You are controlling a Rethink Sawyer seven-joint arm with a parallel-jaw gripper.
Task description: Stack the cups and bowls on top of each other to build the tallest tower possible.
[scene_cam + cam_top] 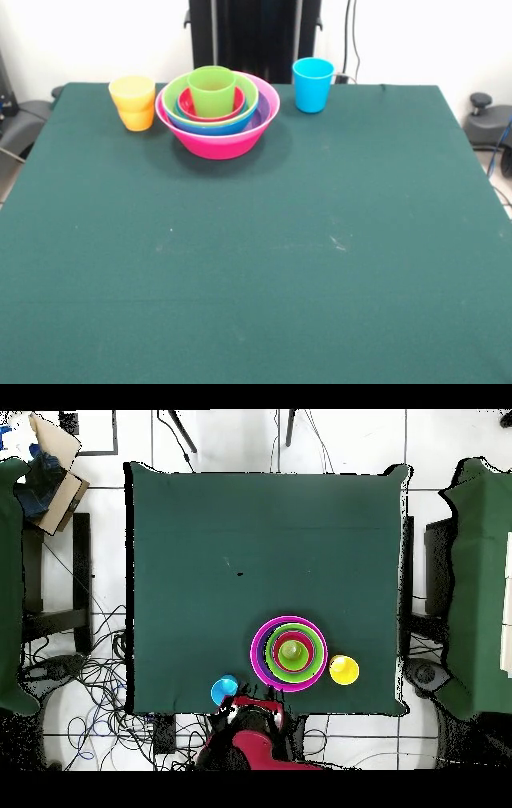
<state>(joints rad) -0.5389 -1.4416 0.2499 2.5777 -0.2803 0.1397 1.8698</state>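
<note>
The tower stands at the far side of the green table: a large pink bowl holds nested purple, blue, light green and small red bowls, and a green cup stands upright in the middle. From overhead the tower is a set of rings. To its left in the front view, a yellow cup sits on the table. A blue cup stands alone to its right. The red and black arm is folded back off the table edge by the blue cup, so its gripper cannot be made out.
The green table stretches wide in front of the tower. Cables lie on the tiled floor. Green-covered tables stand at both sides, and a cardboard box sits at the overhead view's top left.
</note>
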